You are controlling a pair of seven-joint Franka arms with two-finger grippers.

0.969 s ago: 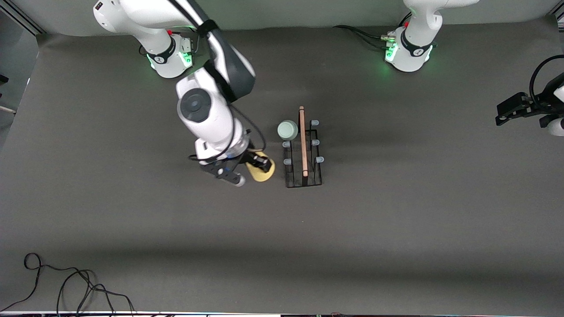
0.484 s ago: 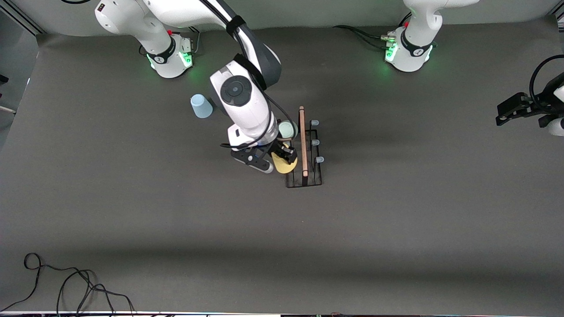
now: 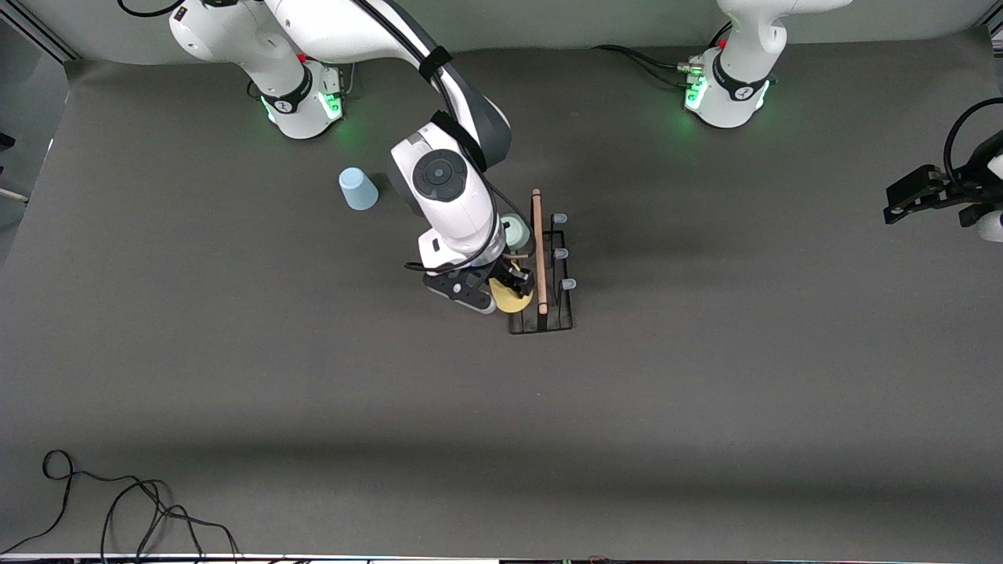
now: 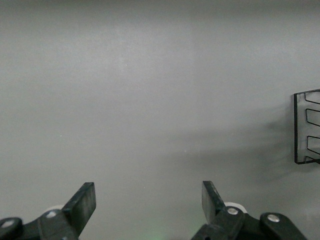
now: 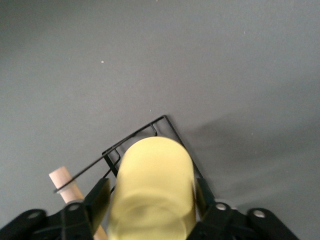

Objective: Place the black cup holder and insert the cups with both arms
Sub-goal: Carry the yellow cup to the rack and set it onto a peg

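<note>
The black cup holder stands mid-table, its wooden handle running toward the front camera. The pale grey-green cup sits upside down on a peg on the side toward the right arm's end. My right gripper is opening around the yellow cup over the holder's peg nearest the front camera on that same side. In the right wrist view the yellow cup sits between the fingers, over the holder's corner. The light blue cup stands upside down on the table. My left gripper waits open at the left arm's end.
A black cable lies coiled at the table corner nearest the front camera, at the right arm's end. The left wrist view shows bare grey table and a black wire frame at its edge, with the open left gripper.
My right arm has carried the yellow cup from beside the holder to over its peg. The light blue cup came into view as the arm moved. The left arm has not moved.
</note>
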